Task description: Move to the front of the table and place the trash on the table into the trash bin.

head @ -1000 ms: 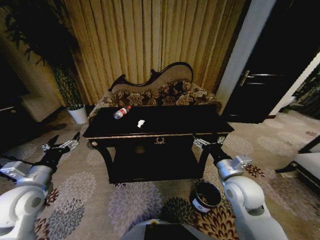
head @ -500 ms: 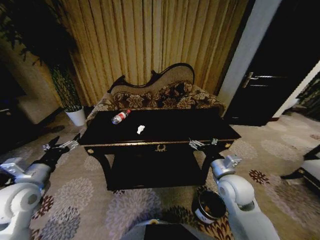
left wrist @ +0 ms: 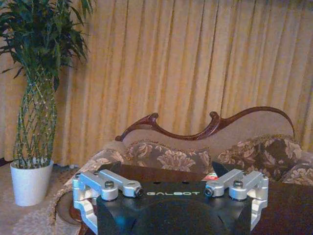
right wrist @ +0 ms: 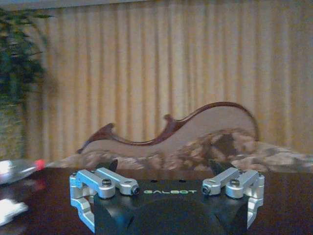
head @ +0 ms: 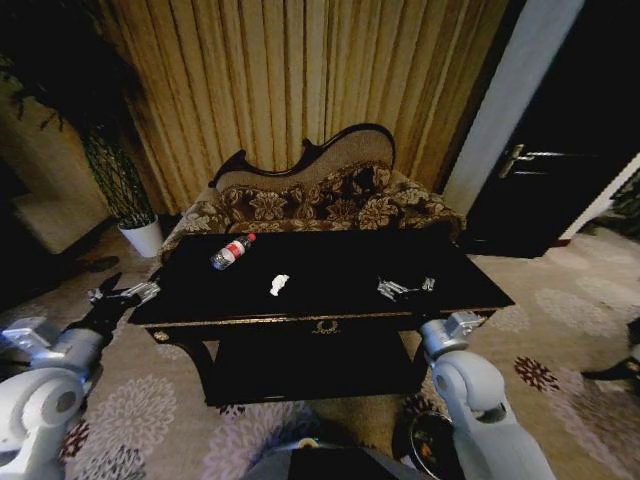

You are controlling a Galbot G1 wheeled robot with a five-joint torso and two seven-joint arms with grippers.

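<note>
Three views show the black glossy table (head: 330, 270) with its gold-trimmed front edge, standing on patterned carpet (head: 150, 410) before a carved sofa (head: 310, 195) and gold curtains (head: 300, 80). The head view alone shows the whole tabletop: a clear plastic bottle (head: 230, 251) with a red cap lies on its side near the far left corner, and a white crumpled scrap (head: 279, 285) lies nearer the middle, well apart from it. It also shows the dark trash bin (head: 432, 445) on the floor beside the right arm, partly hidden. The right wrist view catches bottle (right wrist: 17, 169) and scrap (right wrist: 11, 208) at its edge. The left wrist view adds a potted bamboo (left wrist: 36, 98) in a white pot. The right gripper (head: 405, 289) hangs over the table's right front, fingers spread; the left gripper (head: 122, 296) is off the left corner, fingers likewise spread.
</note>
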